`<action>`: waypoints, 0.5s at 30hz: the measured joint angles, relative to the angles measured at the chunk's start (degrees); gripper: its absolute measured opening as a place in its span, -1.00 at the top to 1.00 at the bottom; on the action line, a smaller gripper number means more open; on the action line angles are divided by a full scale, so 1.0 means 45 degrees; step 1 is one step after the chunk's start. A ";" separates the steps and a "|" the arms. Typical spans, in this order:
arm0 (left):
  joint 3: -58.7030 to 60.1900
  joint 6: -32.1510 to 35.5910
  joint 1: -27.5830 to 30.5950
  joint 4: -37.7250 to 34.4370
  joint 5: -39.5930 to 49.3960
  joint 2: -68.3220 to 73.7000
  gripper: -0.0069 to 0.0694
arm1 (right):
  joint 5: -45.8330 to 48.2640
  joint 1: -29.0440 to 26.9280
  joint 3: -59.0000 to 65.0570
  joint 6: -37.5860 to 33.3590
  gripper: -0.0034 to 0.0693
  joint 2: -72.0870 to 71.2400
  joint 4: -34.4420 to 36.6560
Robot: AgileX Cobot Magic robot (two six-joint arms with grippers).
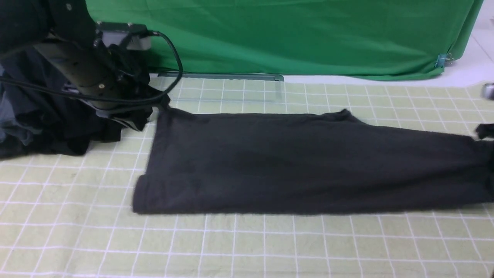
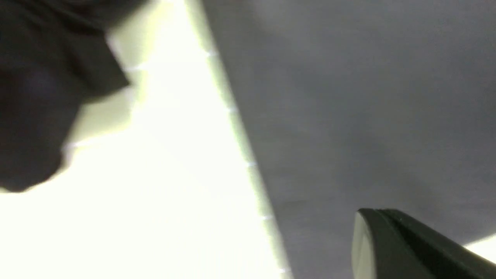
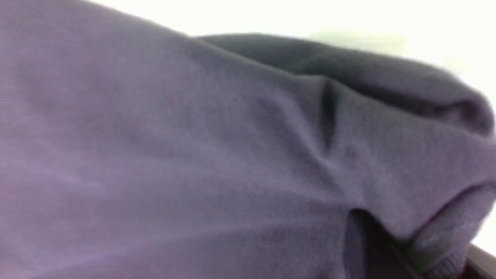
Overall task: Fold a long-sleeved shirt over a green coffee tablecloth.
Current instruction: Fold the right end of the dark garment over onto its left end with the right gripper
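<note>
The shirt lies as a long band across the middle of the tablecloth. The left claw is closed near its far left corner; the right claw is closed on the shirt. Raise both ends level, with the cloth taut.

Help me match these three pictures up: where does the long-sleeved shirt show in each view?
Front view: the long-sleeved shirt lies flat across the middle, running off the right edge.
Left wrist view: the shirt fills over half the picture, blurred grey, straight-edged.
Right wrist view: the shirt fills nearly everything, bunched into folds.
Shared landmark: the green coffee tablecloth, gridded in front, washed-out pale in both wrist views.
</note>
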 joint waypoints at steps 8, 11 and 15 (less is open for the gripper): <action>0.0000 -0.0230 0.0204 0.0057 -0.0032 -0.0223 0.83 | 0.0779 0.0034 -0.0289 0.0285 0.74 -0.1932 -0.0097; 0.0000 -0.0230 0.0204 0.0024 -0.0188 -0.0223 0.83 | 0.1094 0.0725 -0.0586 0.0493 0.74 -0.2680 0.0061; 0.0000 -0.0246 0.0204 0.0024 -0.0226 -0.0223 0.83 | 0.1159 0.2071 -0.0966 0.0546 0.74 -0.3439 0.0853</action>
